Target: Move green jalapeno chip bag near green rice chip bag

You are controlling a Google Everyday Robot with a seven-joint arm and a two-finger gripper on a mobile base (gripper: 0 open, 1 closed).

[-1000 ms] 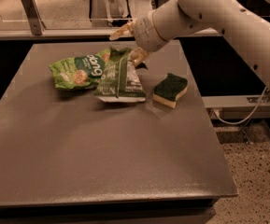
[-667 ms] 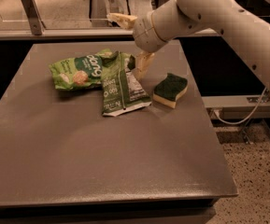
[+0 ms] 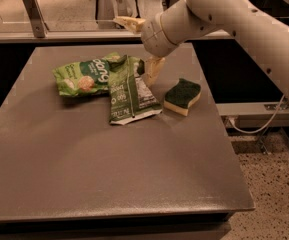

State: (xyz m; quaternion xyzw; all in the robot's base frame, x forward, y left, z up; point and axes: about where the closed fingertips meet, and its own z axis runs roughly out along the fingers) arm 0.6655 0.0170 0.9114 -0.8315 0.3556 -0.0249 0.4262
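With the flat, white-panelled green jalapeno chip bag (image 3: pixel 132 93) lying far-centre on the grey desk (image 3: pixel 109 174), its left edge touching the puffy light green rice chip bag (image 3: pixel 82 77), lift your wide-spread, empty hand (image 3: pixel 134 50) straight up, clear of the green-and-yellow sponge (image 3: pixel 182 96) on the right.

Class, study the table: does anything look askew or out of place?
The green jalapeno chip bag lies back-side up, crumpled, overlapping the green rice chip bag at its right end. The gripper hangs open by the jalapeno bag's far edge.
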